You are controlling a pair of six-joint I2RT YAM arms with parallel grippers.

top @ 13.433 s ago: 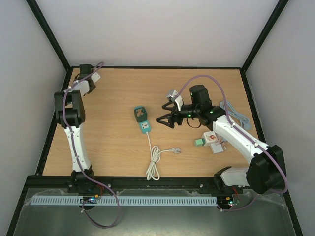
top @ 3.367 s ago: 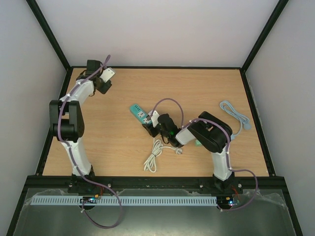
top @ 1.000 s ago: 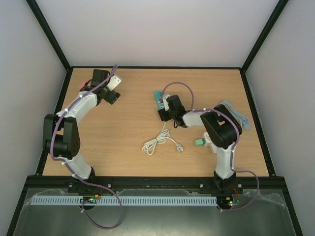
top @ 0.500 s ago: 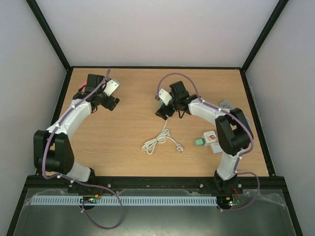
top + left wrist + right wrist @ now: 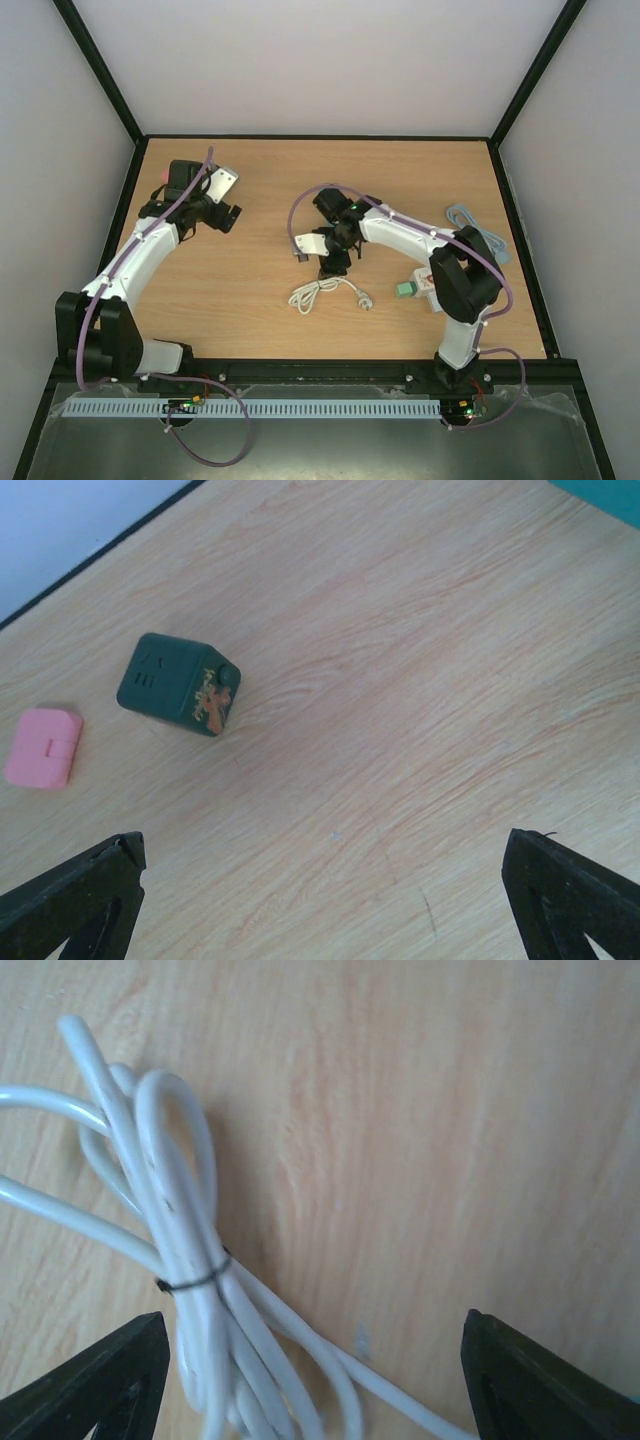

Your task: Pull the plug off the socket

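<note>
A white cable coil [image 5: 315, 292], bound with a black tie, lies mid-table, and its white plug [image 5: 366, 302] rests loose on the wood. My right gripper [image 5: 333, 262] hangs just over the coil [image 5: 185, 1260]. In the right wrist view it [image 5: 310, 1345] is open, its fingers wide apart, with only cable and table below. No teal socket strip shows in the top view; only a teal corner [image 5: 605, 495] shows at the left wrist view's edge. A dark green socket cube [image 5: 180, 685] lies alone on the wood. My left gripper [image 5: 222, 212] [image 5: 322, 850] is open and holds nothing.
A pink block [image 5: 42, 748] sits left of the green cube. Small green and white pieces [image 5: 418, 285] lie under the right arm's forearm. A blue-grey cable [image 5: 480, 232] rests at the right edge. Black frame rails border the table.
My right gripper has swung from the far centre toward the near side, over the cable coil. The teal strip seen beside it a second ago no longer shows. The left arm shifted slightly left.
</note>
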